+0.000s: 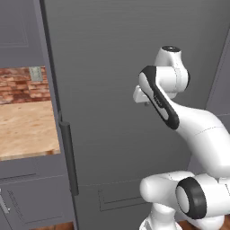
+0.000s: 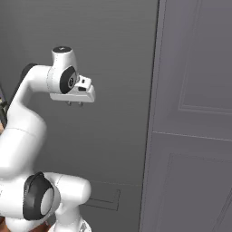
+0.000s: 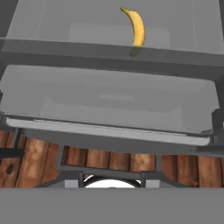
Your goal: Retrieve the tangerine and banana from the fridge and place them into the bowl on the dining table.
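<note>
The fridge (image 1: 117, 58) fills the left base view as a dark grey face with a long black vertical handle (image 1: 68, 157) at its left edge, and its face (image 2: 113, 50) also stands behind the arm in the right base view. My gripper (image 2: 75, 103) hangs in front of it at mid height, pointing down, its two small tips apart with nothing between them. In the hand view the banana (image 3: 138, 27) lies yellow and curved on a pale grey shelf (image 3: 65, 26). Below that shelf sits a pale drawer (image 3: 109, 100). The tangerine, the bowl and the dining table are out of view.
A wooden kitchen counter (image 1: 24, 130) with a brick wall (image 1: 18, 85) behind it lies left of the fridge, over grey cabinet doors (image 1: 31, 202). Tall grey panelled cabinets (image 2: 195, 113) stand close on the right. Dark wooden floor (image 3: 118, 159) shows under the drawer.
</note>
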{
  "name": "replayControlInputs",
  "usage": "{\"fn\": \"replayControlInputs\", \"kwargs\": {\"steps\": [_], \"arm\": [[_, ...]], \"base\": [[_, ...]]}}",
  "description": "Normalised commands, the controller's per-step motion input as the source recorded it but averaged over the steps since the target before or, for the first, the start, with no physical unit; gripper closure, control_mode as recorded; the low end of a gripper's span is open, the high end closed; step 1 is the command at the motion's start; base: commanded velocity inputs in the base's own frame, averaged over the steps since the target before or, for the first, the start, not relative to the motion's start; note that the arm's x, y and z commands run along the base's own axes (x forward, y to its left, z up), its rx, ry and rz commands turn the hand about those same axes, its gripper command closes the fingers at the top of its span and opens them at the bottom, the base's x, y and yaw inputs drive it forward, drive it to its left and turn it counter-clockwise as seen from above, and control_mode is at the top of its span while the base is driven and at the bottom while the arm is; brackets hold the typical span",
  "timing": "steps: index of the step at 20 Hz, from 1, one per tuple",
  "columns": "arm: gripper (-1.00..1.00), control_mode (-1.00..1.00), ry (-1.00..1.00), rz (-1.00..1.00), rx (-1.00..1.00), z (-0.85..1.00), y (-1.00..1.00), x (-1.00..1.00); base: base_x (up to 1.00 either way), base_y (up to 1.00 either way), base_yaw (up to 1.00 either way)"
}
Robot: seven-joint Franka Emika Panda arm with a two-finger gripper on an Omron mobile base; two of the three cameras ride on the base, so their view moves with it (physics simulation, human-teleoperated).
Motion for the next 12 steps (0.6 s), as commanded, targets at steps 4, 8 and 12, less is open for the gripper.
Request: {"fn": "replayControlInputs", "kwargs": {"steps": [4,8,12], "arm": [[-1.0,-1.0,0.0,0.01,-0.01,-0.02,0.0,-0.19],[-1.0,-1.0,0.0,0.0,-0.08,-0.22,0.0,-0.56],[-1.0,-1.0,-0.02,0.0,-0.02,-0.43,0.0,-0.68]], "base": [[0.0,0.0,0.0],[0.0,0.0,0.0],[0.0,0.0,0.0]]}}
